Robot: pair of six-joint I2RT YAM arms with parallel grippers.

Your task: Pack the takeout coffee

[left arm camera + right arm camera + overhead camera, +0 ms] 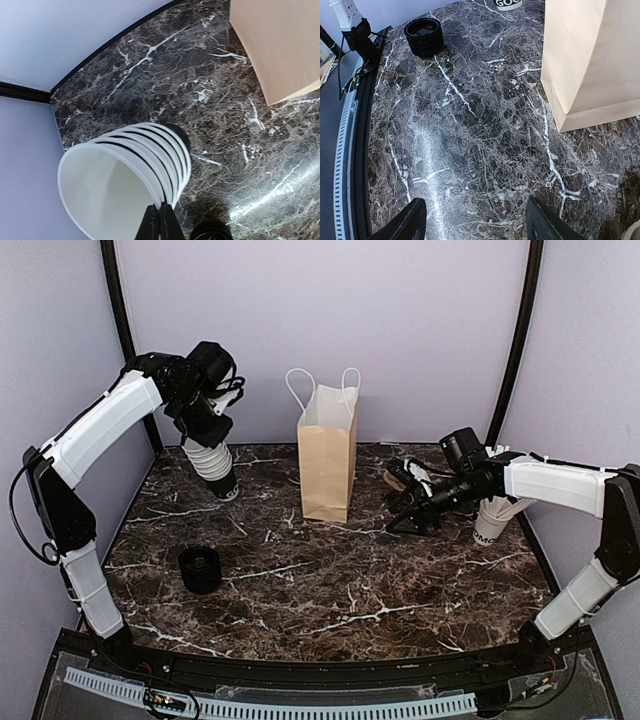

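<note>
Lids (200, 569) near-left on desk (330, 620). Right arm stretched low, pincer (476, 201) wide apart above desk, right of bag (328, 455). White cup (491, 523) beside it reads "MO…". Far left: left arm raised, pincer (159, 215) clamped on cup stack (100, 200) rim. White item (507, 4) at frame top reads "GOO". Lidded coffee: cannot tell where.
</note>
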